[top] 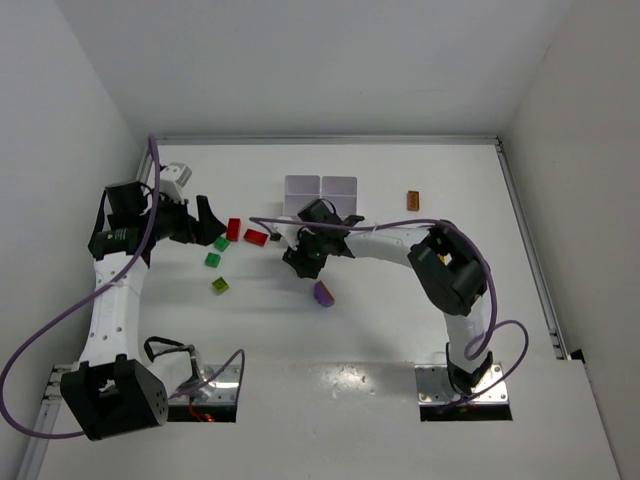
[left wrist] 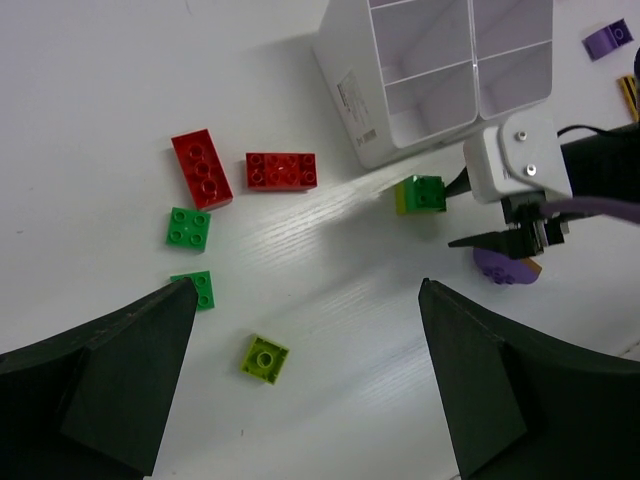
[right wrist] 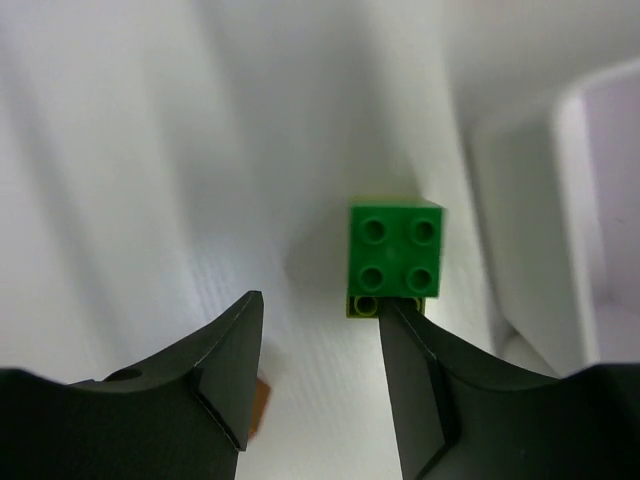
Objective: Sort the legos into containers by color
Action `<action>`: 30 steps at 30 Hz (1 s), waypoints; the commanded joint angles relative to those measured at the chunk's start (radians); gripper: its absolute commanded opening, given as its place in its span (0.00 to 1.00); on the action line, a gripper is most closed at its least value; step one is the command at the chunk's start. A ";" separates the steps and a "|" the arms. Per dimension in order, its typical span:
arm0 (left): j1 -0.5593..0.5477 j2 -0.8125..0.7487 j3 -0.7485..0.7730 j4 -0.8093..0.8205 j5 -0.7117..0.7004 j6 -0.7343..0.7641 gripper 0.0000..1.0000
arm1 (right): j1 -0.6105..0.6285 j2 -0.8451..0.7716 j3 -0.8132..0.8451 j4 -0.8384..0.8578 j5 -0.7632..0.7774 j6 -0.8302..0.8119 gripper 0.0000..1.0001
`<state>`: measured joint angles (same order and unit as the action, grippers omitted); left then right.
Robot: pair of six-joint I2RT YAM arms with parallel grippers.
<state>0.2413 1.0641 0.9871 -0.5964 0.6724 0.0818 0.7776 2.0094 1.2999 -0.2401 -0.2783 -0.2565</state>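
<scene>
Loose legos lie left of the white tray (left wrist: 350,90): two red bricks (left wrist: 201,168) (left wrist: 281,171), two green ones (left wrist: 188,228) (left wrist: 196,288) and a lime one (left wrist: 265,358). My left gripper (left wrist: 305,285) hovers open above them, holding nothing. A green brick stacked on a lime one (right wrist: 395,262) stands by the tray's corner. My right gripper (right wrist: 320,305) is open just short of it, its right fingertip at the lime edge. Below that gripper lies a purple brick (left wrist: 505,268) with an orange-brown piece. Another purple brick (left wrist: 612,40) lies right of the tray.
An orange-brown brick (top: 413,200) lies right of the tray (top: 340,186). The right arm (top: 390,243) reaches across the table's middle in front of the tray and covers part of it. White walls stand on the left, back and right.
</scene>
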 commanded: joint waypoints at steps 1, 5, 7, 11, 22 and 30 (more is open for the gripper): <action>0.009 -0.003 -0.008 0.012 0.009 0.013 1.00 | 0.032 -0.047 -0.022 0.015 -0.053 -0.038 0.50; 0.009 -0.003 -0.008 0.003 0.018 0.013 1.00 | 0.043 -0.067 -0.031 -0.004 -0.077 -0.052 0.50; 0.009 -0.003 -0.008 0.003 0.018 0.013 1.00 | 0.043 -0.077 -0.031 -0.004 -0.078 -0.061 0.50; 0.009 -0.003 -0.008 0.003 0.018 0.013 1.00 | 0.043 -0.077 -0.019 0.022 0.016 -0.017 0.52; 0.009 0.007 -0.008 0.003 0.018 0.022 1.00 | 0.034 -0.078 -0.008 0.051 0.022 0.005 0.71; 0.009 0.007 -0.008 0.003 0.018 0.022 1.00 | 0.034 -0.104 -0.045 0.130 -0.076 -0.064 0.72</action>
<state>0.2413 1.0721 0.9783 -0.6006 0.6731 0.0940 0.8139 1.9488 1.2438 -0.1780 -0.2836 -0.2840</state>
